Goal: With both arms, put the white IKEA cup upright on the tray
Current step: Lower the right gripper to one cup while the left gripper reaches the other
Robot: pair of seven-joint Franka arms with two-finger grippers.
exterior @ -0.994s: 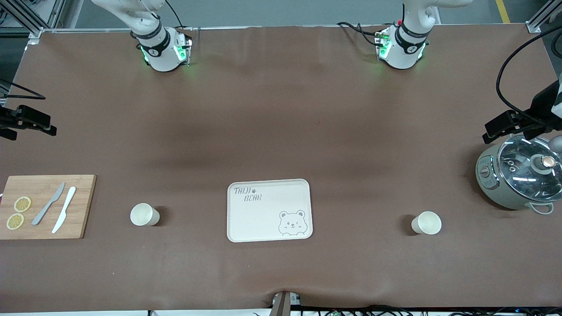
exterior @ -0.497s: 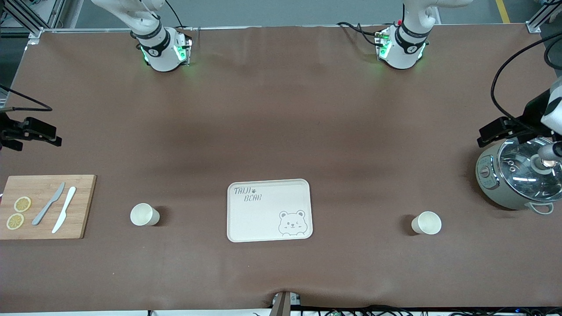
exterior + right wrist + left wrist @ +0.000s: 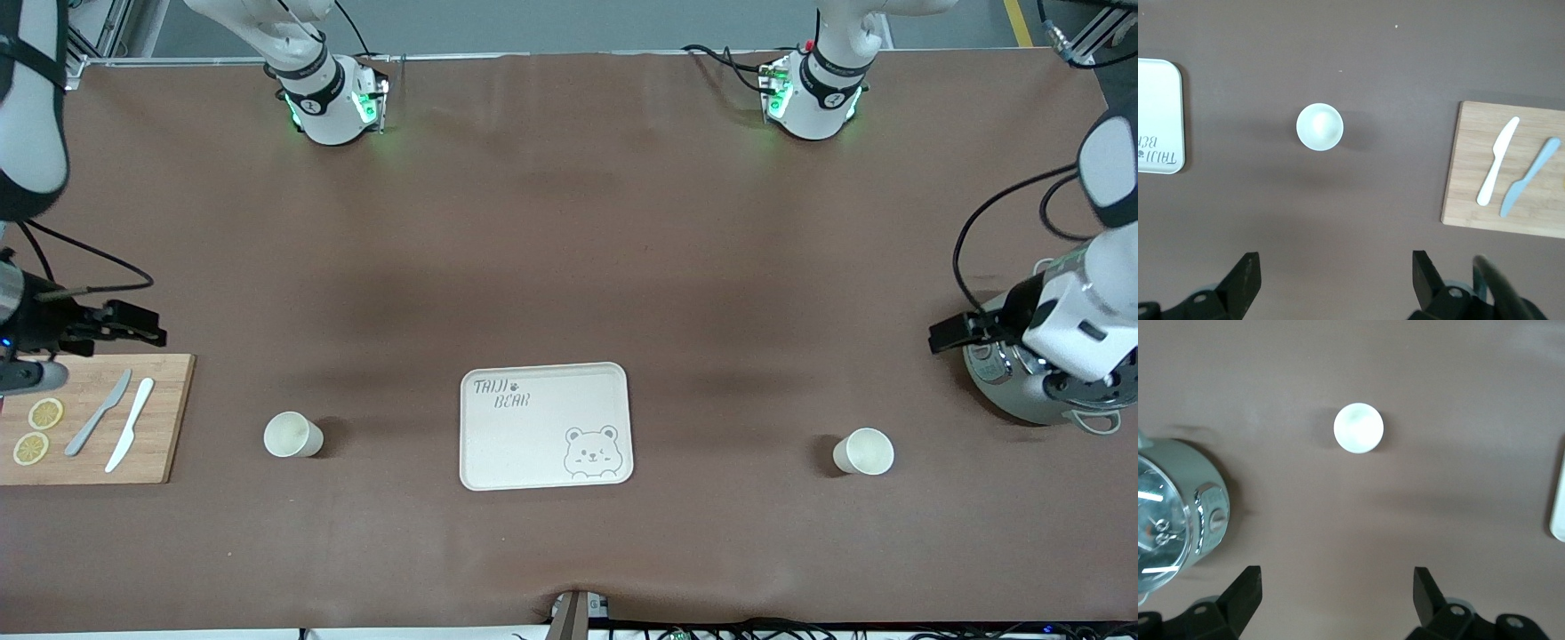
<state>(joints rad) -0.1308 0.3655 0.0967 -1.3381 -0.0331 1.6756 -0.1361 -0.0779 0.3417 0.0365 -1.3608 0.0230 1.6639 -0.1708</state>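
Note:
Two white cups stand upright on the brown table. One cup (image 3: 292, 435) is toward the right arm's end and also shows in the right wrist view (image 3: 1319, 127). The other cup (image 3: 864, 451) is toward the left arm's end and also shows in the left wrist view (image 3: 1358, 428). The cream tray (image 3: 545, 425) with the bear drawing lies between them and holds nothing. My right gripper (image 3: 142, 324) (image 3: 1333, 263) is open and empty, over the table by the cutting board's edge. My left gripper (image 3: 951, 333) (image 3: 1336, 580) is open and empty, over the table beside the pot.
A wooden cutting board (image 3: 89, 418) with two knives (image 3: 116, 422) and lemon slices (image 3: 37, 431) lies at the right arm's end. A grey-green pot (image 3: 1031, 382) with a glass lid stands at the left arm's end, partly hidden under the left arm.
Both arms have swung in from the table's ends and toward the front camera. Each gripper is now closer to the cup at its own end. Cups and tray have not moved.

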